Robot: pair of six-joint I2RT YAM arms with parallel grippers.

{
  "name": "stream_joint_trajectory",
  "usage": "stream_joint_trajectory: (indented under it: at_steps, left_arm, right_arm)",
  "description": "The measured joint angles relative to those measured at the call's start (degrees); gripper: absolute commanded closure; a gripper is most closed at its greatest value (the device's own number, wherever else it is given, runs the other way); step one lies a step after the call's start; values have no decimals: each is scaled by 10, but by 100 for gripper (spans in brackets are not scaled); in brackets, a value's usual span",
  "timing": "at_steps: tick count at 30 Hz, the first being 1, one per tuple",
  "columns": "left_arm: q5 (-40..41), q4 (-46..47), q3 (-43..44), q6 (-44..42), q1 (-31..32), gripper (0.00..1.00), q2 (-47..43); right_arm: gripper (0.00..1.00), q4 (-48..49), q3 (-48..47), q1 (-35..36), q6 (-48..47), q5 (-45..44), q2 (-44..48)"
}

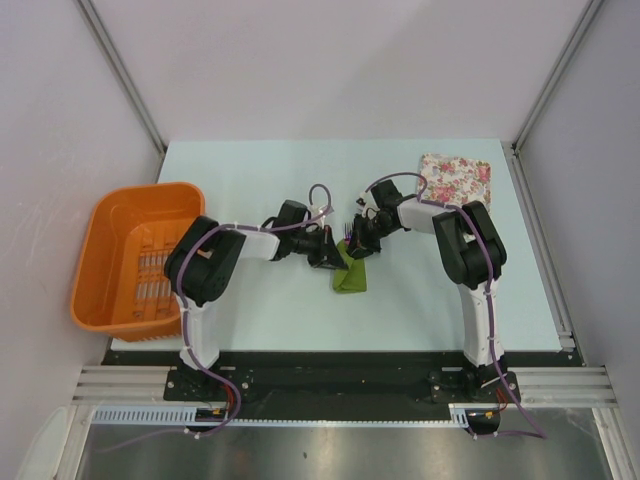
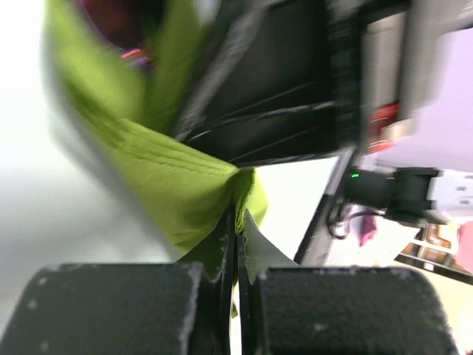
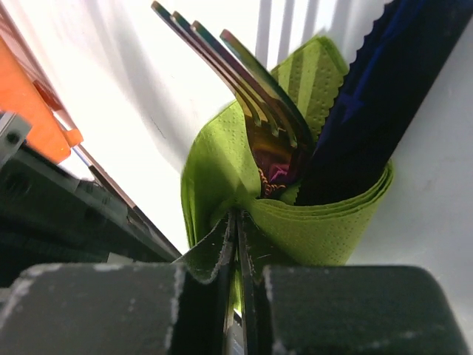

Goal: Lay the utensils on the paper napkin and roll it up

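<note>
The green paper napkin [image 1: 350,272] lies at the table's middle, folded around the utensils. In the right wrist view the napkin [image 3: 332,225] curls around a fork [image 3: 244,81] and a dark serrated knife [image 3: 369,111]. My right gripper [image 3: 238,222] is shut on a fold of the napkin. My left gripper [image 2: 238,222] is shut on another pinch of the napkin [image 2: 170,177], from the left side. From above, both grippers, left [image 1: 328,250] and right [image 1: 362,245], meet over the napkin's far end, where fork tines [image 1: 349,229] stick out.
An orange basket [image 1: 100,250] stands at the table's left edge, beside the left arm. A pink floral pad [image 1: 455,180] lies at the back right, behind the right arm.
</note>
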State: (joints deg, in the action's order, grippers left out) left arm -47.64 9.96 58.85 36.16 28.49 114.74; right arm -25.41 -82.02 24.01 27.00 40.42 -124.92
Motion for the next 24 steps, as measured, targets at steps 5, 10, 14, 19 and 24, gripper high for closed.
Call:
stream_joint_trajectory:
  at_steps: [5,10,14,19,24]
  left_arm:
    - [-9,65,0,50,17,100,-1]
    - [0,84,0,63,21,100,12]
    - [16,66,0,55,18,100,32]
    - [13,47,9,38,13,100,38]
    - [11,34,14,20,13,100,38]
  right_arm:
    - [95,1,0,-1,2,4,-1]
    - [94,1,0,-1,2,4,-1]
    - [93,1,0,-1,2,5,-1]
    - [88,2,-1,-1,2,7,0]
    - [83,0,-4,-5,2,10,1]
